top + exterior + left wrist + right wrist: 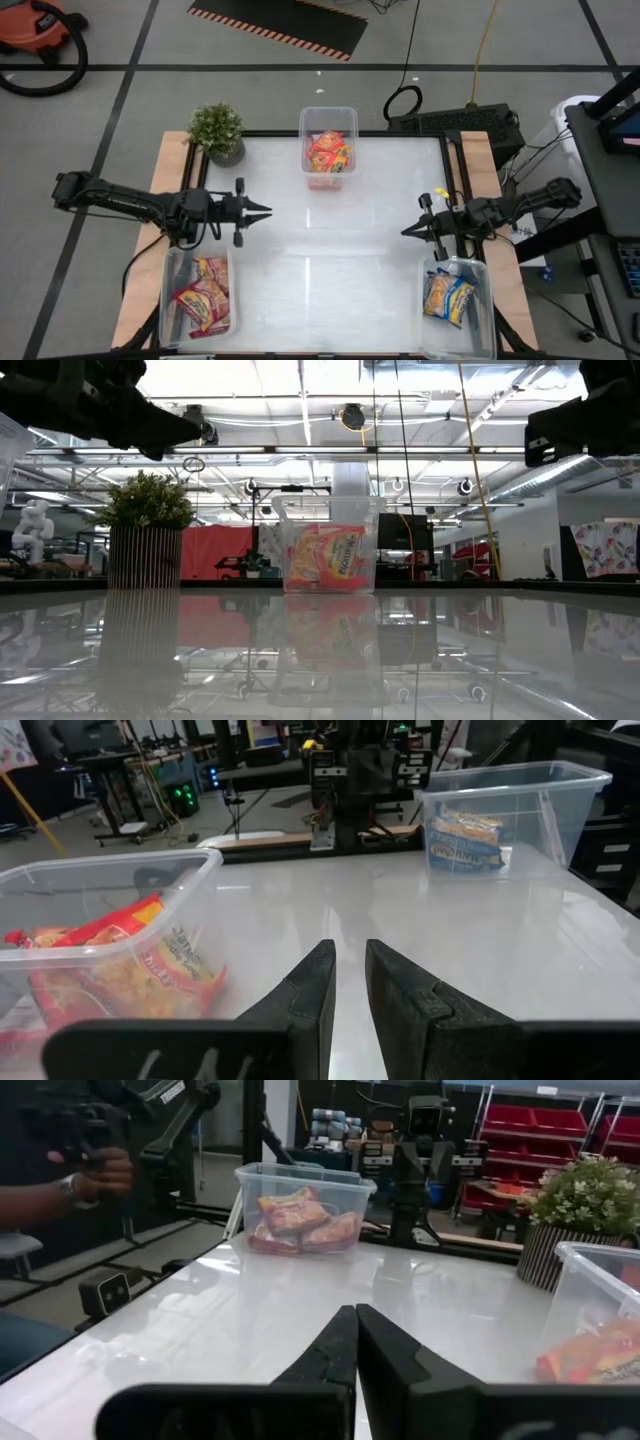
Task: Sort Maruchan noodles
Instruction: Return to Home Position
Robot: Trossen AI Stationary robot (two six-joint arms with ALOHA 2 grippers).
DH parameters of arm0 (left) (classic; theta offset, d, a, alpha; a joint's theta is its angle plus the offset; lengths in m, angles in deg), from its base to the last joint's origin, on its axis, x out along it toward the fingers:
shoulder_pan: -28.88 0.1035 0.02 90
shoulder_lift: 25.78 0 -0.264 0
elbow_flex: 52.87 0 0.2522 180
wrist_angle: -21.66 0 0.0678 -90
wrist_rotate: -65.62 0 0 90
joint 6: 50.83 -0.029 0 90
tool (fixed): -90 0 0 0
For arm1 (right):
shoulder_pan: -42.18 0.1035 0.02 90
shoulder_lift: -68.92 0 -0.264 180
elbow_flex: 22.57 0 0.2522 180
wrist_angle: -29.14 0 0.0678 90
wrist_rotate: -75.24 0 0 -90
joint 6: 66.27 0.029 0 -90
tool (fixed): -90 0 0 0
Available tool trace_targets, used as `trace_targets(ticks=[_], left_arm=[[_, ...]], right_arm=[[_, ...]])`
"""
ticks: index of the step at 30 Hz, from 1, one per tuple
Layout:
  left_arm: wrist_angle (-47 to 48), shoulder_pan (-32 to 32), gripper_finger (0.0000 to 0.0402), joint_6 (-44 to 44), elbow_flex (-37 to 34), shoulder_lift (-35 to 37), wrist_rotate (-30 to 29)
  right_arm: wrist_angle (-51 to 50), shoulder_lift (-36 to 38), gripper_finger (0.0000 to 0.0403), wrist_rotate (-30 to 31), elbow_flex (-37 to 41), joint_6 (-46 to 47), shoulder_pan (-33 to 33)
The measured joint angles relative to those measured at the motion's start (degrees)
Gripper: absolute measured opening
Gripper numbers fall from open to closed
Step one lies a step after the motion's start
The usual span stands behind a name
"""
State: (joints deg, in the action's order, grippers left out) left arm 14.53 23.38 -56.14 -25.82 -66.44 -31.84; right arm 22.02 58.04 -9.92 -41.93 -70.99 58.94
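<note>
The Maruchan noodles lie in three clear bins. Red-orange packets (pixel 328 152) fill the bin at the far middle (pixel 305 125). Red-and-white packets (pixel 203 300) lie in the near-left bin (pixel 168 300), and yellow-blue packets (pixel 446 297) in the near-right bin (pixel 485 310). My left gripper (pixel 265 211) hovers level over the table's left side, just beyond the near-left bin, pointing right. A narrow gap (pixel 350 970) shows between its fingers, with nothing in it. My right gripper (pixel 406 231) hovers level at the right, pointing left, shut (pixel 357 1330) and holding nothing.
A potted plant (pixel 217 130) stands at the table's far left corner. The glossy white tabletop (pixel 330 250) between the two grippers is bare. Beyond the table's edge, a person's hand (pixel 90 1175) holds a dark device, as the right wrist view shows.
</note>
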Motion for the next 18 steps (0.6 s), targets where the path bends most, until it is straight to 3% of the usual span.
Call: trace_targets(ticks=[11,18], left_arm=[[-4.8,1.6,0.0065,-0.2,-4.9,0.7,0.4],[-12.6,5.1,0.0065,0.9,-11.5,2.9,3.0]], right_arm=[[2.7,0.0,0.0000,-2.0,2.5,0.4,-2.2],[2.7,0.1,0.0000,-2.0,2.6,-0.5,-2.2]])
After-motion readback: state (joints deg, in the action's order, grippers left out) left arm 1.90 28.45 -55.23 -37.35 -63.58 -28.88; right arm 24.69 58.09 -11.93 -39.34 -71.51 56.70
